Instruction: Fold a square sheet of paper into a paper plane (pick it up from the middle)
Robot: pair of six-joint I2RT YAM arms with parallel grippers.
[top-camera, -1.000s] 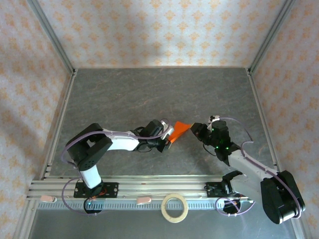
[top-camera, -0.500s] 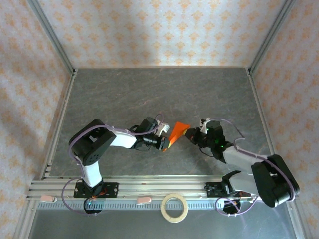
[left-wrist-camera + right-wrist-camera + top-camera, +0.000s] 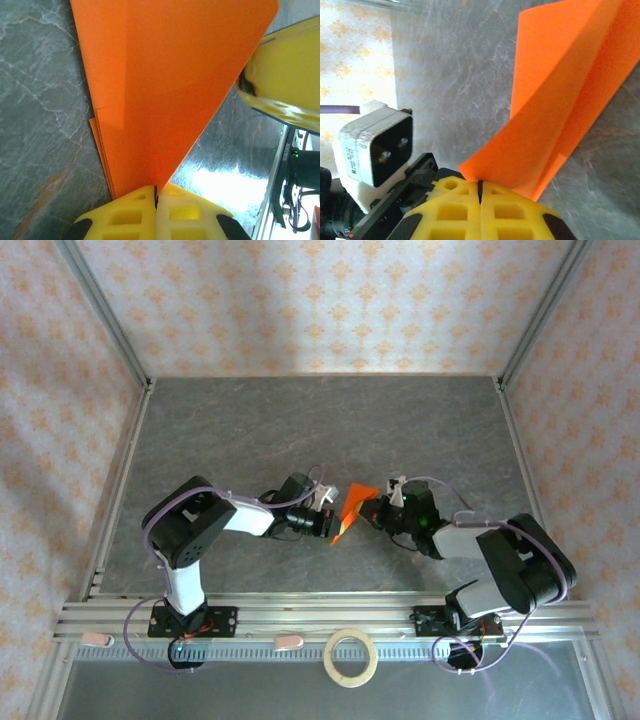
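One bright orange paper plane [image 3: 353, 506] clamped by left tool [image 3: 156, 192] and right tool [image 3: 480, 186]; one pale tape ring [image 3: 351, 657] lying well apart.

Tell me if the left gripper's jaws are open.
No: the left gripper is pinched shut on the paper plane.

Small printed labels on the robot's parts.

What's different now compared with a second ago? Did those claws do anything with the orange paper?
The right claw slid in leftward and pinched shut on the wide end of the paper plane. The left claw, already clamped on the narrow end, stayed about where it was. The tape ring by the rail stayed put.
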